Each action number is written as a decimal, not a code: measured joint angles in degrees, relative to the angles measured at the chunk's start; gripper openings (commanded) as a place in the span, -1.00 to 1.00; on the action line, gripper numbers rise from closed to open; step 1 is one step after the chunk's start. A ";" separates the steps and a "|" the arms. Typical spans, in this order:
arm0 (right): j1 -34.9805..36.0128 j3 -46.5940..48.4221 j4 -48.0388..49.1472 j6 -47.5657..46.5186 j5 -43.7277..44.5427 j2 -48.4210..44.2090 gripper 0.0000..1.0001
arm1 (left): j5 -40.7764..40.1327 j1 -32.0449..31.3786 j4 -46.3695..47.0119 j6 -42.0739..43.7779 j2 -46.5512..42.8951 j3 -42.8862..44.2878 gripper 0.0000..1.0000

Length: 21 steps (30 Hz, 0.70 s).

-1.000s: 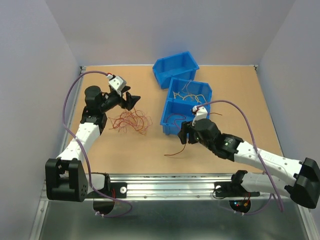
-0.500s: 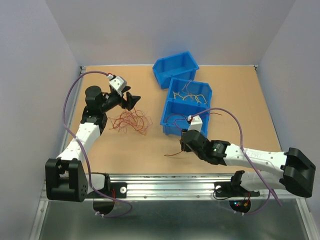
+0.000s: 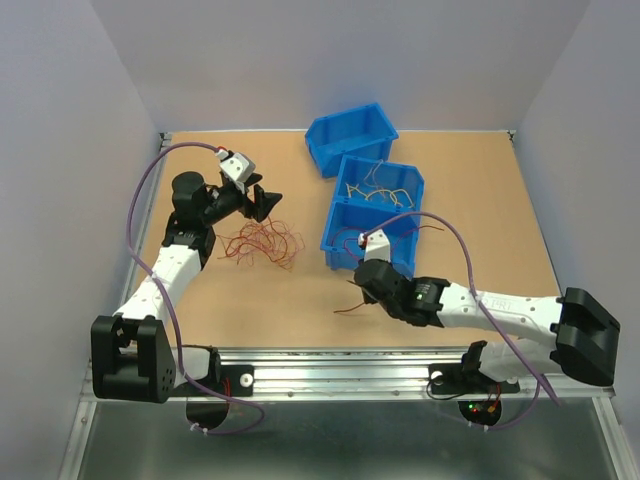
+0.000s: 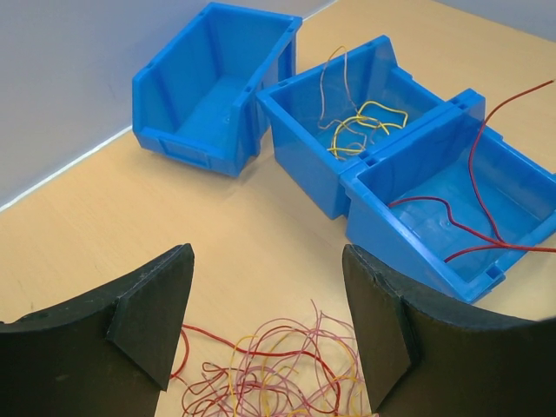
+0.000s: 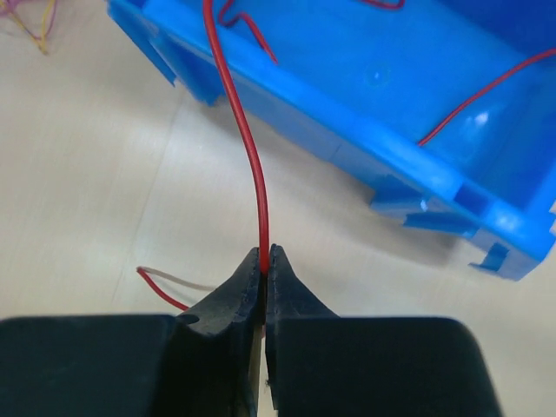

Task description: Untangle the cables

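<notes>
A tangle of thin red, orange and yellow cables lies on the table left of the bins, seen close up as cables. My left gripper hovers above its far side. In the left wrist view the left gripper is open and holds nothing. My right gripper is low in front of the nearest bin. In the right wrist view the right gripper is shut on a single red cable. That cable runs up over the bin wall, and its loose end trails on the table.
Three blue bins stand at the back middle. The nearest bin holds red wires, the middle bin holds yellow wires, and the far bin is tipped and empty. Walls enclose the table on three sides.
My right gripper dropped toward the table in front of the nearest bin and closed on the red cable. The left arm has stayed still and open.
</notes>
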 measured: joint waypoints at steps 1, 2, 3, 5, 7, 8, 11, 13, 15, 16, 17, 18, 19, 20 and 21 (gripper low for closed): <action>0.00 1.07 -0.31 -1.77 0.87 0.28 -0.99 | -0.04 -0.04 0.00 0.00 0.00 0.00 0.60; 0.00 2.16 -0.50 -3.13 1.44 0.33 -0.99 | -0.04 -0.09 0.00 0.00 0.00 0.00 0.60; 0.00 3.08 -0.90 -4.90 2.03 0.33 -0.99 | -0.07 -0.11 0.00 0.02 0.00 0.00 0.60; 0.00 6.45 -1.16 -9.64 4.39 0.35 -0.99 | -0.09 -0.11 0.00 0.00 0.00 0.00 0.60; -0.02 9.75 -1.07 -14.51 6.29 0.70 -0.99 | -0.11 -0.11 0.00 0.00 0.00 0.00 0.60; -0.02 11.06 -1.05 -17.22 6.91 0.92 -0.99 | -0.11 -0.11 0.00 0.02 0.00 0.00 0.61; -0.02 14.40 -1.01 -25.33 7.34 1.68 -0.99 | -0.11 -0.11 -0.02 0.00 0.00 0.00 0.61; -0.02 15.91 -1.03 -30.60 7.37 2.49 -0.99 | -0.11 -0.11 0.00 0.00 0.00 0.00 0.60; -0.35 16.90 -1.09 -34.58 7.21 3.23 -0.99 | -0.09 -0.11 -0.02 0.00 0.00 0.00 0.60; -0.59 17.33 -1.22 -36.72 6.58 3.54 -0.99 | -0.09 -0.11 -0.02 0.00 0.00 0.00 0.60; -0.85 17.73 -1.25 -39.04 5.77 3.65 -0.99 | -0.11 -0.11 -0.02 0.00 0.00 0.00 0.60; -1.01 18.01 -1.31 -40.94 5.29 3.65 -0.99 | -0.11 -0.11 -0.02 0.00 0.00 0.00 0.60; -1.29 18.43 -1.51 -43.15 4.85 3.65 -0.99 | -0.11 -0.11 -0.02 0.00 0.00 0.00 0.60; -1.57 19.17 -1.68 -45.27 4.37 3.65 -0.99 | -0.11 -0.11 -0.02 0.00 0.00 0.00 0.60; -1.86 19.96 -1.68 -47.08 4.15 3.69 -0.99 | -0.11 -0.11 -0.02 0.00 0.00 0.00 0.60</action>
